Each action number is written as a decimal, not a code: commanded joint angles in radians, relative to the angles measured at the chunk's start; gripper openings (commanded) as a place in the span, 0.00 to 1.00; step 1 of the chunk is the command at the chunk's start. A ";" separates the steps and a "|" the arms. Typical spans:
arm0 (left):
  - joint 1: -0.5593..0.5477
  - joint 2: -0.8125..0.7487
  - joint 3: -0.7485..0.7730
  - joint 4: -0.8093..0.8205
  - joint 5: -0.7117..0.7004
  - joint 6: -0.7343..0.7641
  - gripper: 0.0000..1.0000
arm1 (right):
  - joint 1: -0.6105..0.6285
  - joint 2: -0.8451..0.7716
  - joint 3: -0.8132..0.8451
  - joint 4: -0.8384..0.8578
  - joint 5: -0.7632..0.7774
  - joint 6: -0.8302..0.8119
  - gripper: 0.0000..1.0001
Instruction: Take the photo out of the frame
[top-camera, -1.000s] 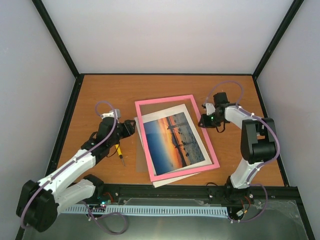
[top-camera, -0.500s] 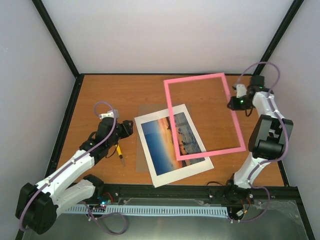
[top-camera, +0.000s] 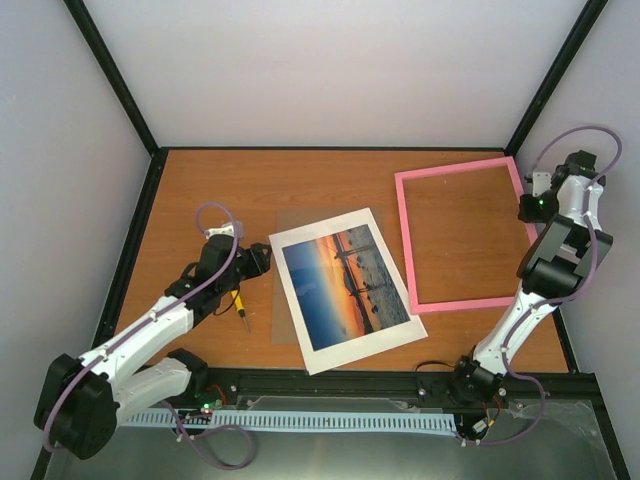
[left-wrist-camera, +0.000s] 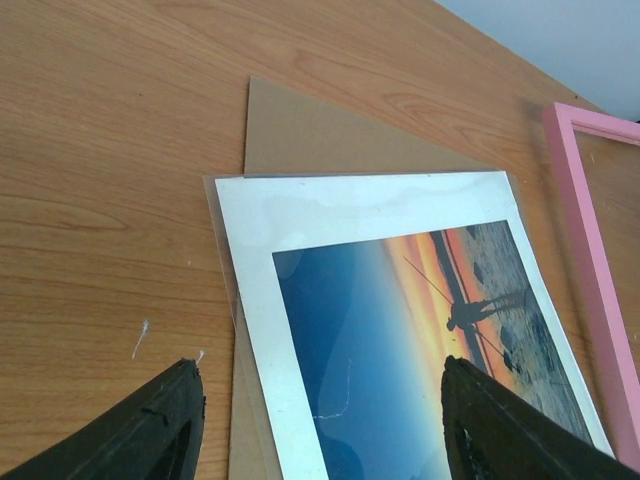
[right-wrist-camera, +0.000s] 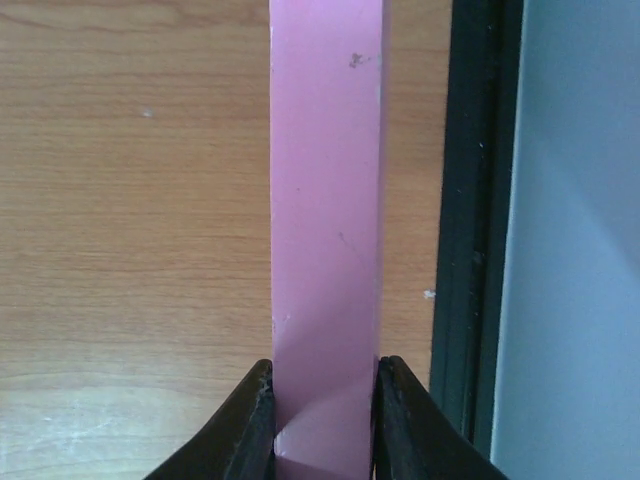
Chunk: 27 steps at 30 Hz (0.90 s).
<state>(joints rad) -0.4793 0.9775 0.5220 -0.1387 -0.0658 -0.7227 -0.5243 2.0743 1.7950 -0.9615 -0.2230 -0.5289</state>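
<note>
Right gripper (right-wrist-camera: 322, 400) clamps the frame (top-camera: 405, 245) right of the photo (top-camera: 345, 280); left gripper (left-wrist-camera: 320, 365) gapes; backing board (left-wrist-camera: 320, 130) underneath; photo lengthwise near-to-far.

Pink frame (top-camera: 465, 238) far right; photo (top-camera: 343, 280) flat, center.

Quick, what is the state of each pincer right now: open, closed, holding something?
Left pincer: open, holding nothing.
Right pincer: closed on the frame.
</note>
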 joint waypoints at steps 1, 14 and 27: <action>-0.007 0.005 -0.009 0.040 0.020 0.005 0.65 | -0.013 0.025 0.061 -0.016 0.019 -0.036 0.03; -0.007 0.039 -0.010 0.053 0.053 0.006 0.65 | -0.017 0.179 0.157 0.020 0.068 -0.043 0.03; -0.007 0.062 -0.022 0.064 0.063 0.005 0.65 | -0.017 0.252 0.127 0.064 0.032 0.011 0.18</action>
<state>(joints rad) -0.4793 1.0344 0.5018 -0.1040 -0.0105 -0.7227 -0.5369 2.3035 1.9228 -0.9295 -0.1883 -0.5468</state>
